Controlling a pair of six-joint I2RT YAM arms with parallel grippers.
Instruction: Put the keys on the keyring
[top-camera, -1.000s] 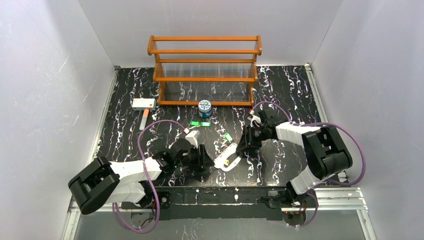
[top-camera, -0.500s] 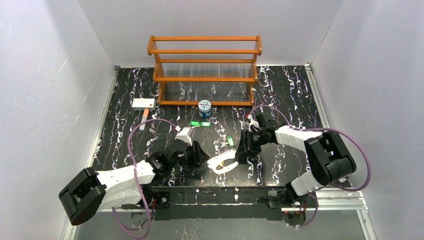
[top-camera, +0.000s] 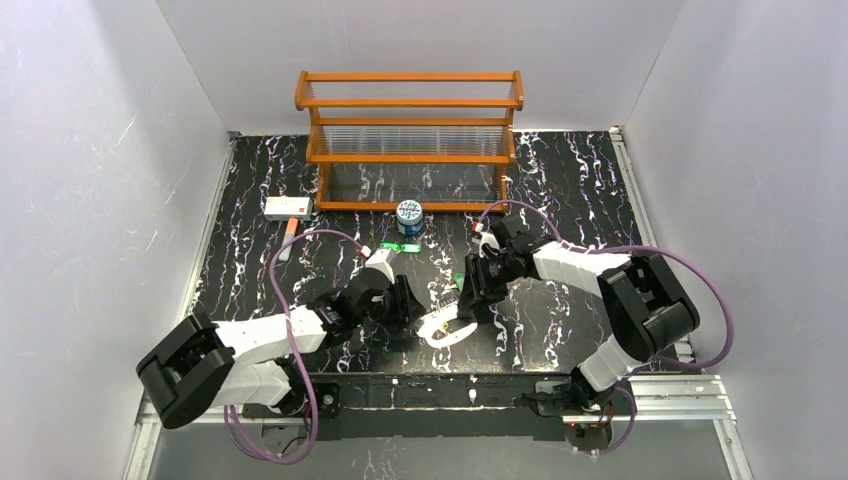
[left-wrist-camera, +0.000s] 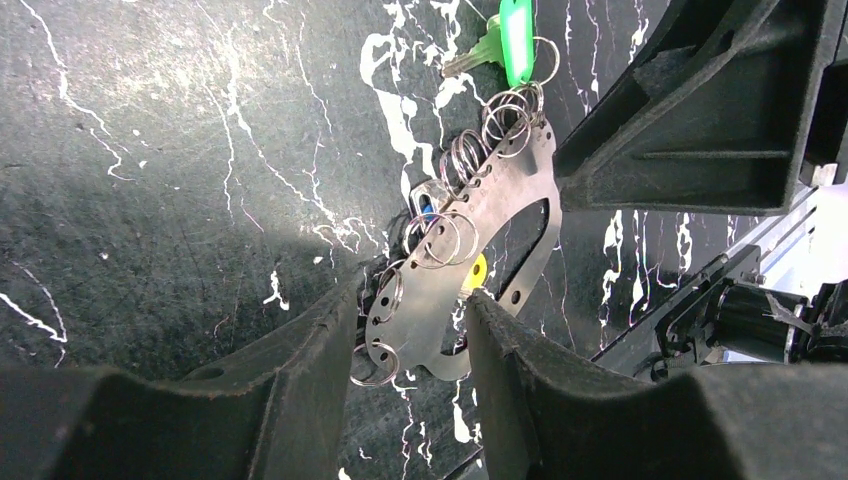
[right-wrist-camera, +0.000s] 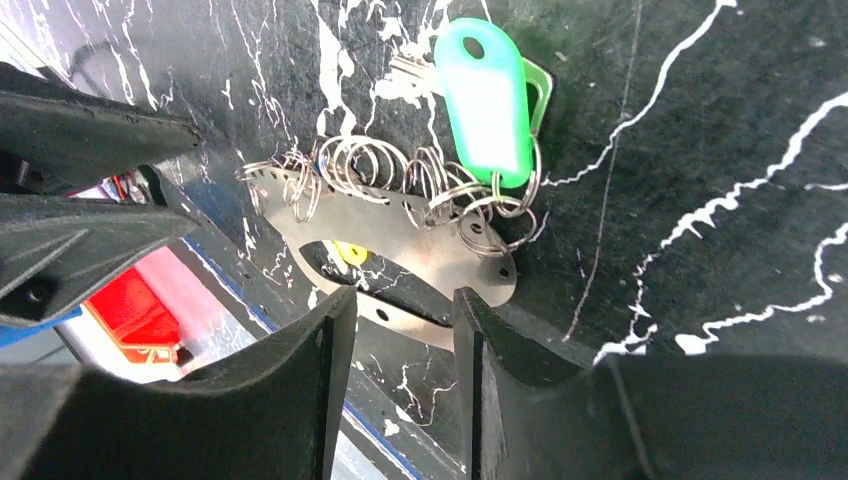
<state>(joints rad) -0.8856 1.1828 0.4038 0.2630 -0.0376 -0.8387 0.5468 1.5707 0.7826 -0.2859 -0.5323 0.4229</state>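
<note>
The keyring (top-camera: 445, 322), a whitish metal oval with several split rings, lies flat near the table's front. My left gripper (top-camera: 408, 305) stands open; its jaws straddle the keyring's (left-wrist-camera: 470, 230) near end, and the metal plate shows between the fingers (left-wrist-camera: 300, 380). My right gripper (top-camera: 470, 295) is also open over the other end, its jaws astride the keyring's (right-wrist-camera: 400, 225) thin band. One green key (right-wrist-camera: 487, 105) hangs on an end ring (left-wrist-camera: 515, 40). A yellow head (left-wrist-camera: 474, 270) and a blue one (left-wrist-camera: 427, 208) peek from under the plate. Two green keys (top-camera: 400, 247) lie apart, farther back.
A wooden rack (top-camera: 410, 140) stands at the back with a blue-and-white can (top-camera: 409, 215) in front of it. A white box with a red mark (top-camera: 288, 207) sits at the back left. The table's front rail (top-camera: 450, 385) runs just below the keyring.
My right gripper has moved left and the keyring has slid a little left with it. My left gripper has shifted slightly away from the front edge. Both jaws kept the same spread.
</note>
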